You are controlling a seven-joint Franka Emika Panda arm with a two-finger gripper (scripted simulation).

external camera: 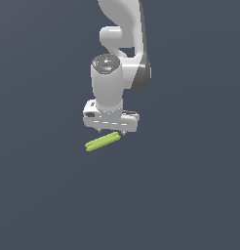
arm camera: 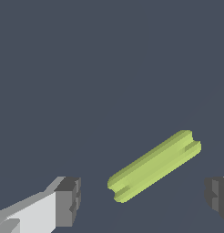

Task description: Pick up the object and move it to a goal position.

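The object, a slim lime-green rod (external camera: 103,141) with faint ridges, lies slanted on the dark grey floor. My gripper (external camera: 112,132) hangs just above it, pointing down, with the rod's end at the exterior view's right under the fingers. In the wrist view the rod (arm camera: 155,166) sits between the two dark finger pads (arm camera: 68,200), touching neither of them. The gripper (arm camera: 143,200) is open and holds nothing. No goal marker shows in either view.
The white arm (external camera: 122,44) rises behind the gripper toward the top of the exterior view. The plain dark grey floor (external camera: 190,195) surrounds the rod.
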